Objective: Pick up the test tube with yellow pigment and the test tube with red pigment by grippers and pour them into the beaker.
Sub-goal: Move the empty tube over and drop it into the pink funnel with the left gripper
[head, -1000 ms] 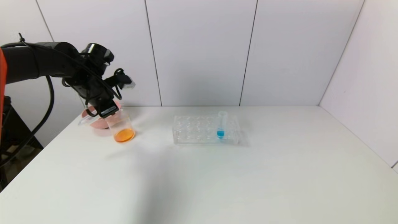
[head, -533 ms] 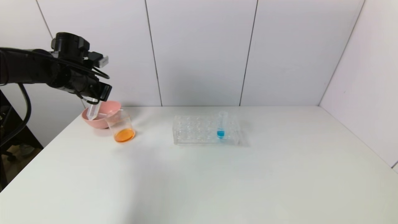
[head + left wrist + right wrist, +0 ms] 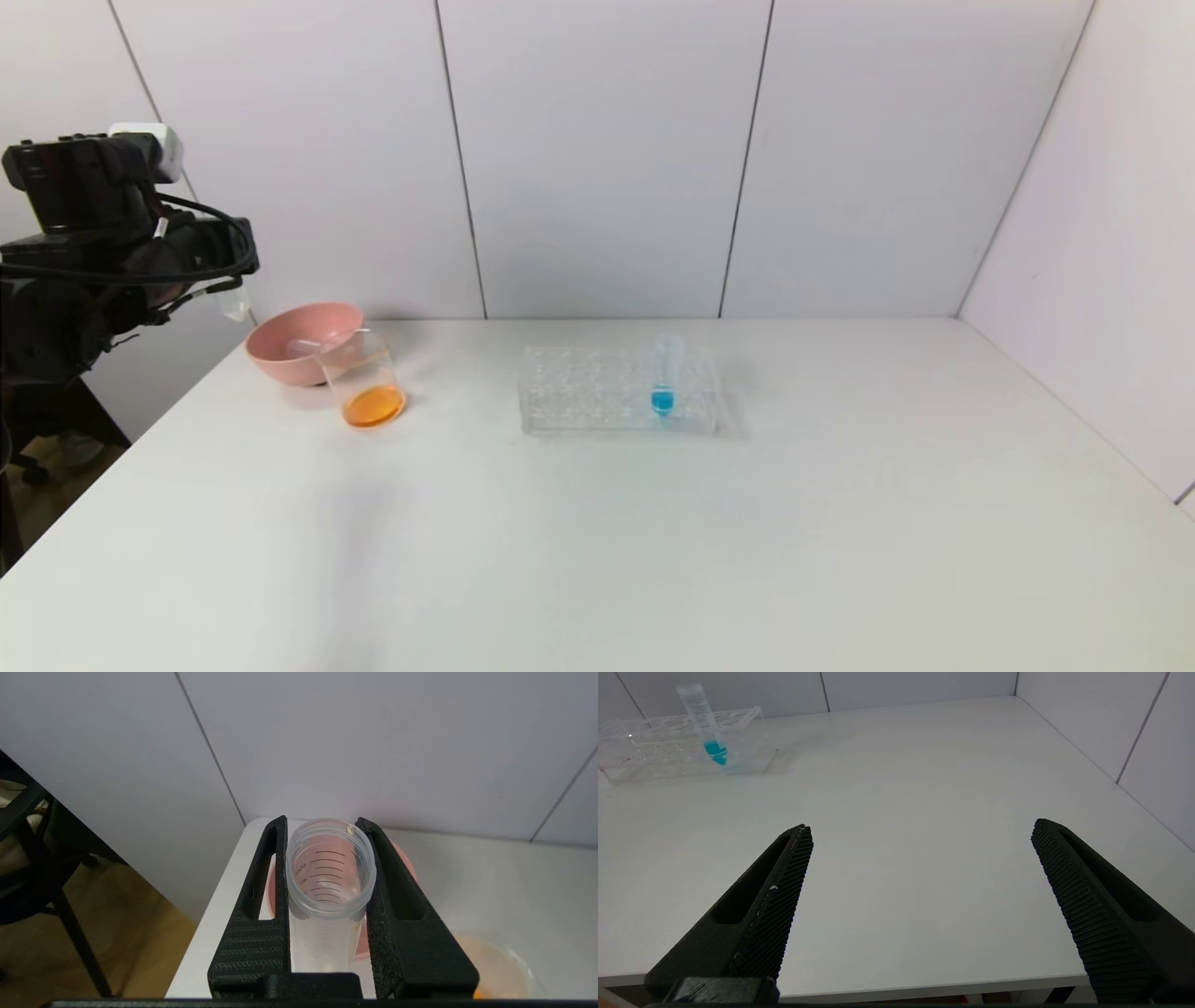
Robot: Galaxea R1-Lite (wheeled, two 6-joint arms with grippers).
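Left gripper [image 3: 327, 833] clamped on an emptied clear test tube [image 3: 329, 877], raised at far left beside pink bowl [image 3: 297, 336]; tube seen in head and left wrist views. Beaker [image 3: 366, 383] with orange liquid just right of bowl. Right gripper [image 3: 920, 840] spread wide, seen only in right wrist view, near table [image 3: 653, 541] edge.
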